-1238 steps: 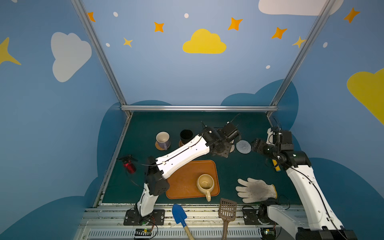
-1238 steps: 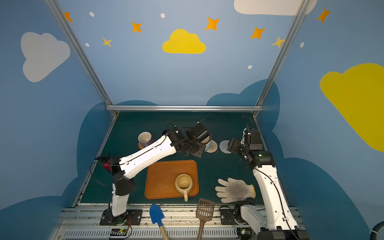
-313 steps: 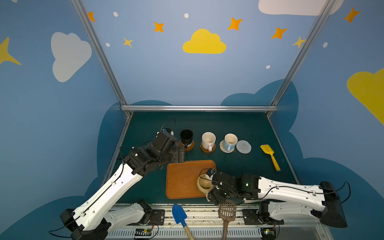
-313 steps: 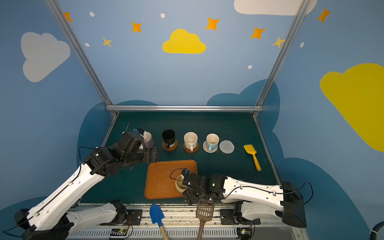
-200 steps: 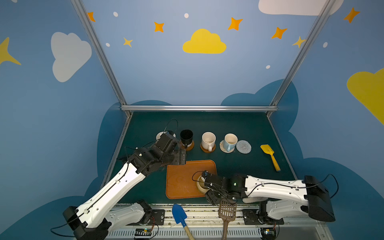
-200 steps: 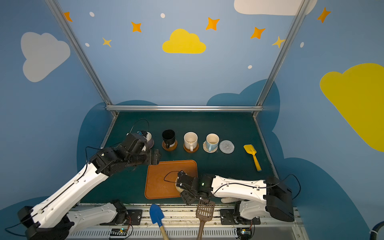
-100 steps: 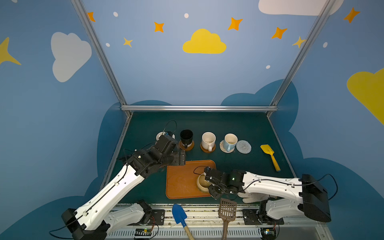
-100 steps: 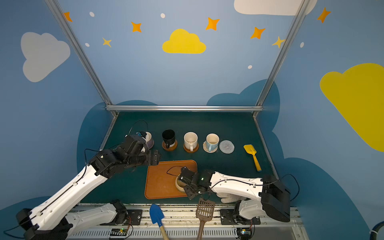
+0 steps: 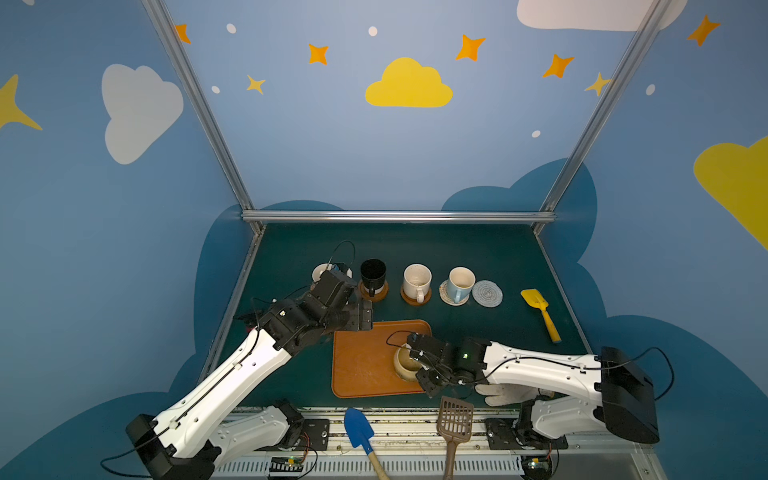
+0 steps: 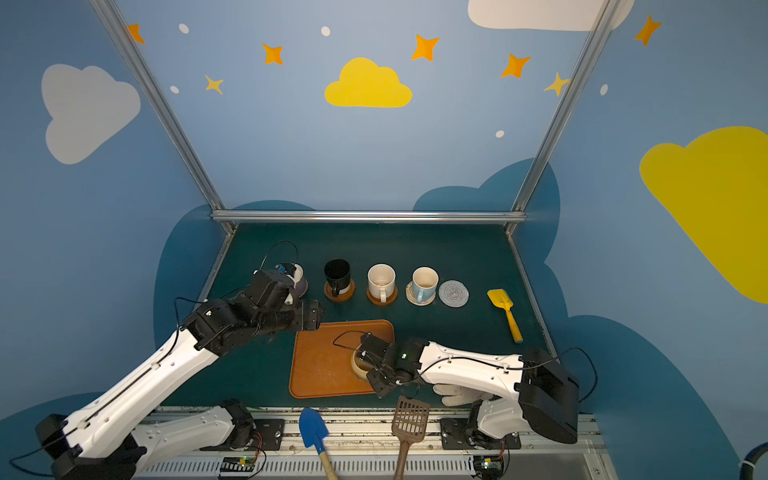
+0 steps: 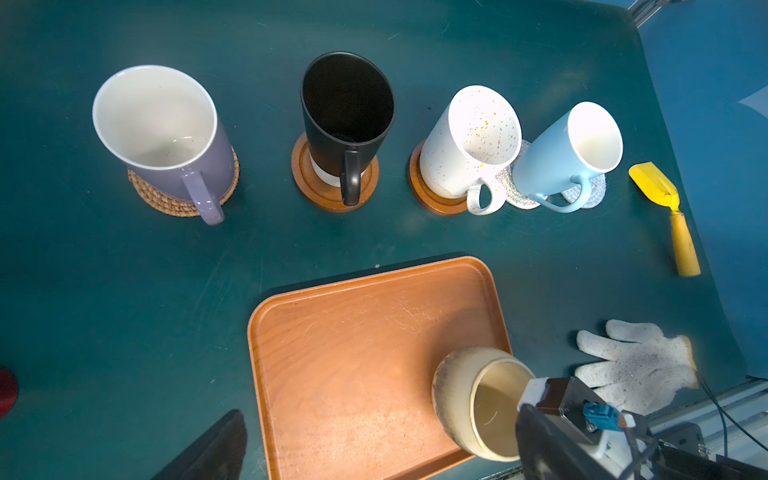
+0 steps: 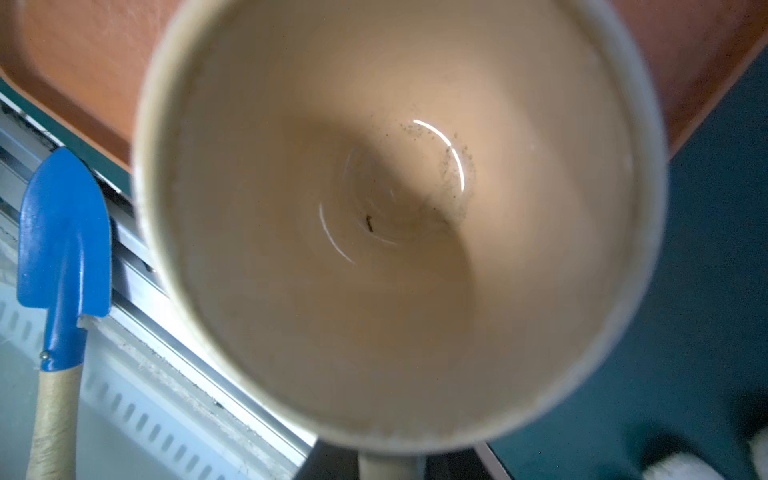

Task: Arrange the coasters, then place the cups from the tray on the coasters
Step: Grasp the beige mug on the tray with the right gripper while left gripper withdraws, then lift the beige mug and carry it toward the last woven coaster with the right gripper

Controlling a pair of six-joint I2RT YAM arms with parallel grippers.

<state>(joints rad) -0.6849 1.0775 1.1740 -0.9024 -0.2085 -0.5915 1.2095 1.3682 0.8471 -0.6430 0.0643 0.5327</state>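
The squat tan mug (image 9: 405,362) is sitting on the tray (image 9: 361,365), toward its 4 o'clock corner. The right gripper (image 9: 419,368) is pinching the mug at its handle side. The grey-white rope coaster (image 9: 487,293) is lying bare at the mug's 1 o'clock, just beside the light blue mug (image 9: 459,283). The left gripper (image 9: 365,314) is hovering spread wide at the tray's 11 o'clock corner.
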